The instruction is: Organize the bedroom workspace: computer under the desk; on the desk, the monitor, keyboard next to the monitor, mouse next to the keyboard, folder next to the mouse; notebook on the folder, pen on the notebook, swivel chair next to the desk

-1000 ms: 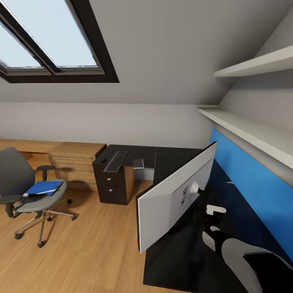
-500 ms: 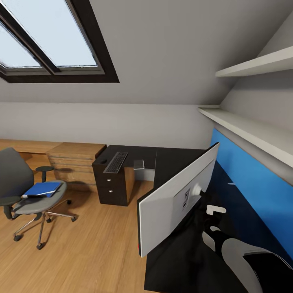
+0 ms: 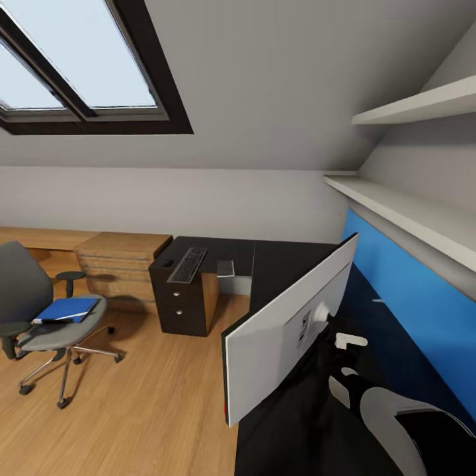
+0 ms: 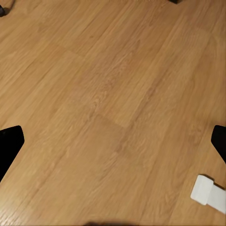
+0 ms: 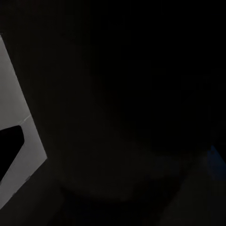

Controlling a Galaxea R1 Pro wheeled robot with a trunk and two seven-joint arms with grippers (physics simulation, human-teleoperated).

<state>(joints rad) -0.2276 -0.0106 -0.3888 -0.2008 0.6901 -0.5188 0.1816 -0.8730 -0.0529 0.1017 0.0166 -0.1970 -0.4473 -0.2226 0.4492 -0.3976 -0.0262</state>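
The monitor stands on the glossy black desk with its white back towards me, tilted across the desk's near end. My right arm reaches behind it; its gripper is hidden there, and the right wrist view is dark beside a pale panel. My left gripper hangs open over bare wood floor, fingertips wide apart. The keyboard lies on the desk's far dark drawer section. The blue folder rests on the seat of the swivel chair at far left. A small light-grey notebook lies on the desk beside the keyboard.
A low oak shelf-and-drawer unit runs along the back wall. A blue panel and two white shelves line the right wall. A skylight is overhead. Open plank floor lies between chair and desk.
The whole head view has drifted, so chair and drawers sit slightly further left in the picture. The monitor's lower corner shows a little lower. My right arm keeps its place in view.
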